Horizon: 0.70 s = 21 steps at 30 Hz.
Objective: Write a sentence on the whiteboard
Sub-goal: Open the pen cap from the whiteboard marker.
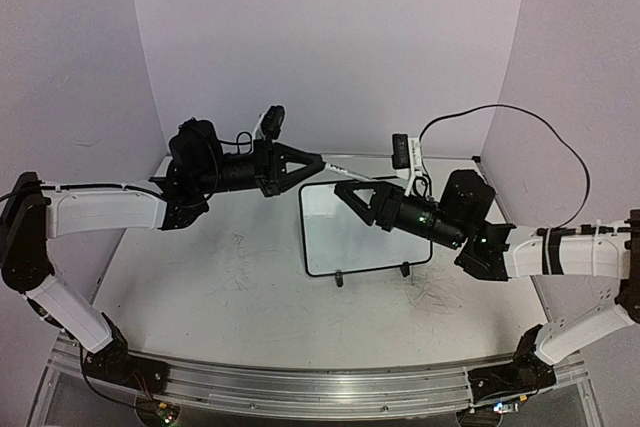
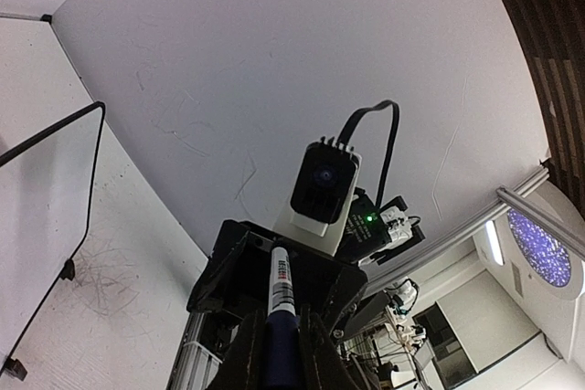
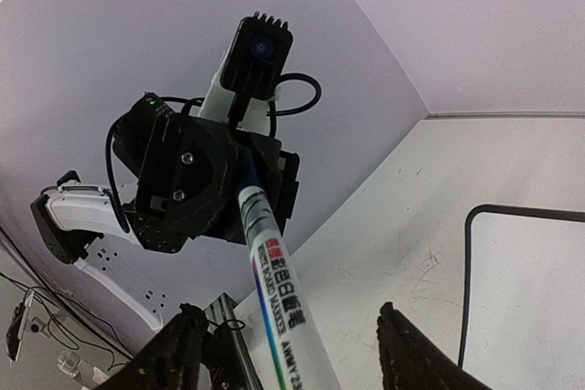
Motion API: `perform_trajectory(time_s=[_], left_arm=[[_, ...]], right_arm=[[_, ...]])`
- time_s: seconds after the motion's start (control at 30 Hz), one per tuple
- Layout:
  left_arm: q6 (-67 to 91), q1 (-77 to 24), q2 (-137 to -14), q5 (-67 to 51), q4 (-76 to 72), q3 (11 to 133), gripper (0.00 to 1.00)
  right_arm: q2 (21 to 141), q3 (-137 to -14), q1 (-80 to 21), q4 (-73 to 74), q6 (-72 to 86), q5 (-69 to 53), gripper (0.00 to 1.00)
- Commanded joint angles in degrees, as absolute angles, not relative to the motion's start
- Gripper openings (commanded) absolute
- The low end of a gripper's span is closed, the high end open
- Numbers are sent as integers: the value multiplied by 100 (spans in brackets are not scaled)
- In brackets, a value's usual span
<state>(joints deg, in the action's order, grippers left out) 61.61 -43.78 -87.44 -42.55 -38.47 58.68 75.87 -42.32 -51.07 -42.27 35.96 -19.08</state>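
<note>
The whiteboard (image 1: 355, 237) stands on two small black feet in the middle of the table, and it also shows in the wrist views (image 2: 37, 226) (image 3: 535, 299). The sentence is not in view; the face that shows is plain white. Above its top left corner the two grippers meet tip to tip. My left gripper (image 1: 320, 163) (image 2: 281, 321) is shut on the dark blue end of a white marker (image 2: 281, 285) (image 3: 274, 289). The marker's barrel runs between the fingers (image 3: 183, 344) of my right gripper (image 1: 342, 190) (image 3: 288, 310), which stands open, its fingers apart from the barrel.
The white tabletop (image 1: 230, 287) is scuffed with grey scribbles. Purple walls close in the back and both sides. A black cable (image 1: 540, 127) loops over the right arm. A metal rail (image 1: 320, 387) runs along the near edge.
</note>
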Motion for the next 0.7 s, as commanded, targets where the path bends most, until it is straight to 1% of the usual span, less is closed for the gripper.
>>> perform_trajectory(time_s=[0.0, 0.13, 0.33, 0.5, 0.67], left_arm=[[6320, -4434, -8678, -4370, -4344, 5784, 0], [6311, -4437, -8627, -4372, -4367, 5713, 0], [6311, -4447, -8611, -4398, -4412, 5666, 0], [6328, -4449, -8590, -4446, -4442, 5645, 0], [6342, -4455, -8570, -4456, -4460, 5620, 0]], right_arm=[[7722, -4677, -5087, -4978, 3740, -2108, 56], [7712, -4660, -5085, -5095, 3796, -2081, 52], [7858, -4817, -5089, -5116, 3820, -2339, 40], [7904, -4869, -5085, -5177, 3782, -2499, 32], [7954, -4911, -5079, -5217, 3782, -2688, 22]])
